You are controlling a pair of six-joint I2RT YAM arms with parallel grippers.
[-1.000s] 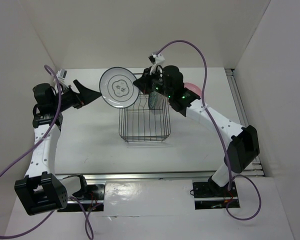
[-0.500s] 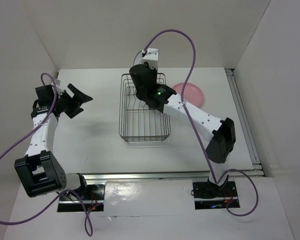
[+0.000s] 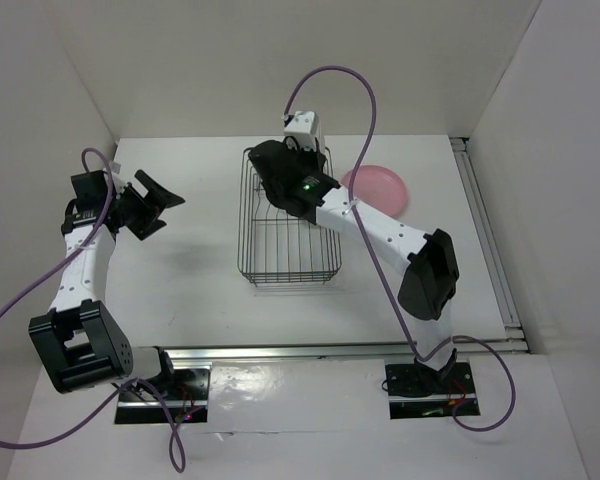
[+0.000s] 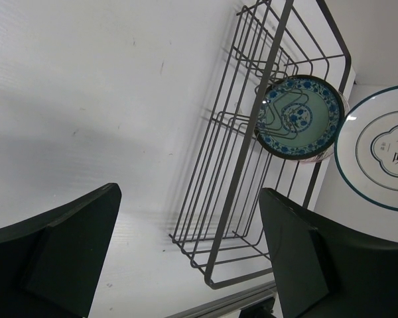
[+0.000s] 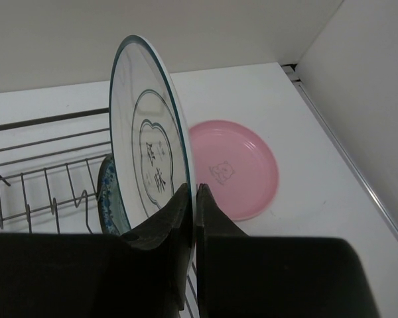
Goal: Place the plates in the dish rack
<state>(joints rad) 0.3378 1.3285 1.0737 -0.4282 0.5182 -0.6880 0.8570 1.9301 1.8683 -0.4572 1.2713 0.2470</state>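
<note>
White plate [image 5: 152, 156], clamped in right jaws, has shifted slightly over dish rack [image 3: 290, 279]; left jaws stay apart.

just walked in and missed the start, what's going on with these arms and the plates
The right gripper grips the white ringed plate by its rim, holding it upright at the far end of the dish rack, beside the blue-green plate already standing inside it. Whether it is seated yet is unclear. The pink plate lies flat on the table right of the rack. The left gripper hangs open and empty off to the left.
</note>
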